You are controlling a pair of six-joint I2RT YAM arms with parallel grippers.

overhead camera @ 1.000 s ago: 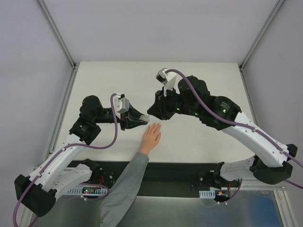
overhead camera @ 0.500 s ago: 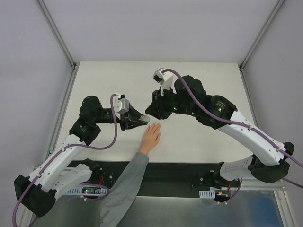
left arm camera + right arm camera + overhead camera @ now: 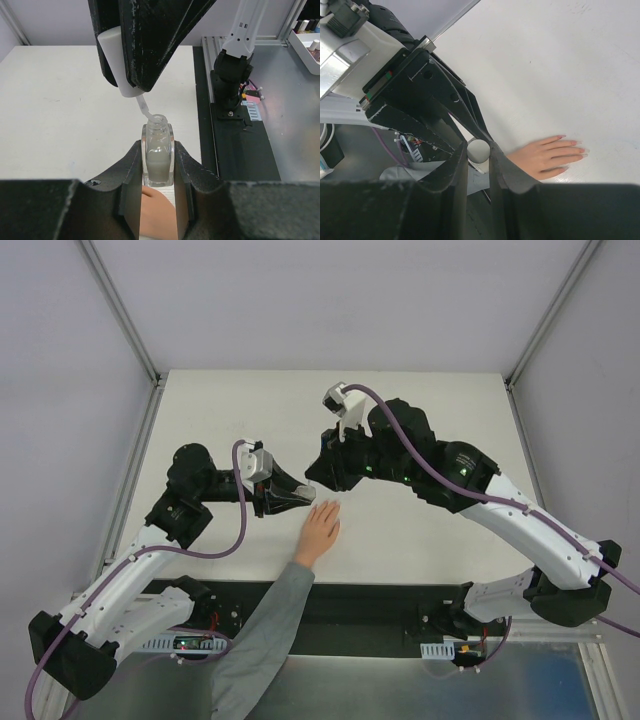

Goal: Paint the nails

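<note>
A pale hand (image 3: 322, 525) with a grey sleeve lies flat on the white table, and its small pinkish nails (image 3: 577, 143) point toward the far edge. Just left of the fingertips and above the hand, my left gripper (image 3: 156, 148) is shut on a small clear bottle (image 3: 158, 156) of whitish polish, held upright. My right gripper (image 3: 478, 150) is shut on the bottle's white cap (image 3: 122, 65). The brush (image 3: 143, 106) slants down from the cap with its tip at the bottle's open neck. The two grippers meet above the table (image 3: 312, 485).
The table (image 3: 420, 420) runs back to grey walls with metal corner posts. A black strip with both arm bases (image 3: 350, 610) borders the near edge. In the left wrist view a white tray (image 3: 307, 40) of bottles stands off the table at upper right.
My right gripper with the cap has shifted a little to the left, toward the bottle. The left gripper and the hand have stayed in place.
</note>
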